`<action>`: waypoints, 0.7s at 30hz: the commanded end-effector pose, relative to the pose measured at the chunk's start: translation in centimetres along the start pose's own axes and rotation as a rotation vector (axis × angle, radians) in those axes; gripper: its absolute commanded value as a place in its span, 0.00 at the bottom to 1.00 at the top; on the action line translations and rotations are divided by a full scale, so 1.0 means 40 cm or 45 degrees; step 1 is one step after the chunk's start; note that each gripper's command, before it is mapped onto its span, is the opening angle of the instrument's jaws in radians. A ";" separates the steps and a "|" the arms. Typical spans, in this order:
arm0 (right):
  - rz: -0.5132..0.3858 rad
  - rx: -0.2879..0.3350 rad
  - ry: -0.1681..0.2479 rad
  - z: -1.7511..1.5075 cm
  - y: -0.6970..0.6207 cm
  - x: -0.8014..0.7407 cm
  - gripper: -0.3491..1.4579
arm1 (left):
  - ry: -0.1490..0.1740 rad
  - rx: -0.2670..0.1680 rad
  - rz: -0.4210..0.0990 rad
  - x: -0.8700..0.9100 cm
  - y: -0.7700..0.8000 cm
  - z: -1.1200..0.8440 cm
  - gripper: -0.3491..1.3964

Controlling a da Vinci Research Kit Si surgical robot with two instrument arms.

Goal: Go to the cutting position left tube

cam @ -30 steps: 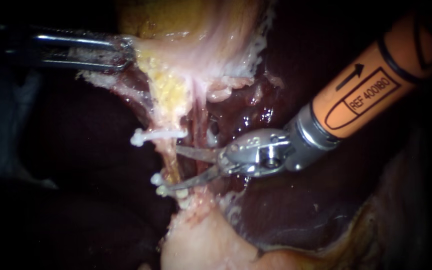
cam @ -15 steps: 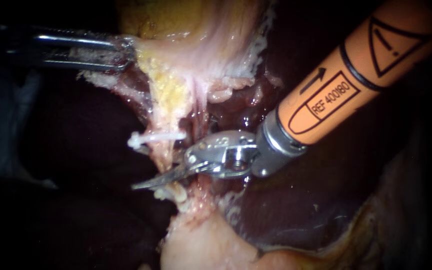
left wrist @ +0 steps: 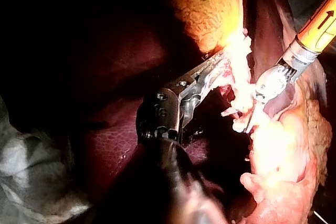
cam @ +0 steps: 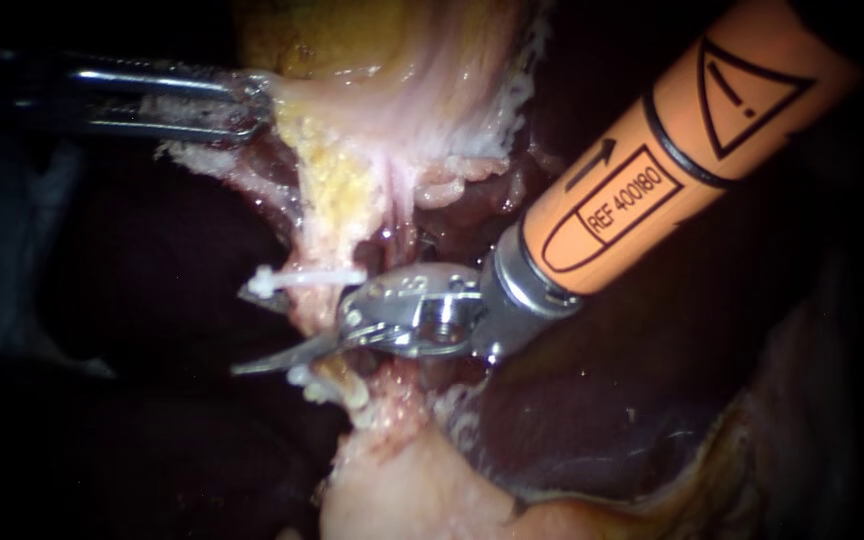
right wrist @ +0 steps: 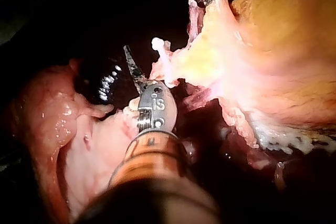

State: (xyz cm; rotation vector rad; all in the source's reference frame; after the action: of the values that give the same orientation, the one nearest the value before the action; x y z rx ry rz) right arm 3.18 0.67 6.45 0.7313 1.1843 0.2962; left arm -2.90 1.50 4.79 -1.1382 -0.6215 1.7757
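Observation:
The left tube (cam: 320,312) runs down from the pale, yellow-flecked gallbladder tissue (cam: 352,150). It carries a white clip (cam: 307,277) above and white clips (cam: 337,388) below. My right instrument (cam: 240,332), on an orange shaft, has its blades open, one on each side of the tube between those clips. My left instrument (cam: 242,100) is shut on the gallbladder tissue at the upper left and holds it taut. In the right wrist view one blade of my right instrument (right wrist: 134,62) shows beside the upper clip (right wrist: 157,43). In the left wrist view my left instrument (left wrist: 212,71) grips the tissue.
Dark liver (cam: 592,420) lies below and right of the orange shaft. A pale mound of tissue (cam: 402,490) sits under the clipped tube. A second reddish strand (cam: 404,235) runs just right of the left tube, close to the instrument's wrist.
My right instrument has advanced leftward: its open blades, earlier just right of the tube, now reach past it on both sides. My left instrument and its hold are unchanged.

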 end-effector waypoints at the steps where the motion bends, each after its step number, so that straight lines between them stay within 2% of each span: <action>1: -0.003 0.002 0.004 -0.0002 -0.0010 0.0007 0.99 | 0.000 0.000 0.000 0.0000 0.0000 0.0000 0.00; 7: 0.003 0.046 0.025 0.0007 -0.0074 0.0035 0.99 | 0.000 -0.001 0.000 -0.0001 -0.0002 -0.0003 0.00; 12: 0.010 0.073 0.040 0.0014 -0.0106 0.0054 0.99 | -0.001 -0.001 0.000 -0.0001 -0.0002 -0.0002 0.00; 21: 0.011 0.076 0.044 0.0010 -0.0105 0.0057 0.99 | -0.001 -0.001 0.000 -0.0001 -0.0003 -0.0002 0.00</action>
State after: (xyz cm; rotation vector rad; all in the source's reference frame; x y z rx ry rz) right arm 3.24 0.49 6.01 0.7868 1.2282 0.2812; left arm -2.89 1.51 4.80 -1.1383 -0.6221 1.7762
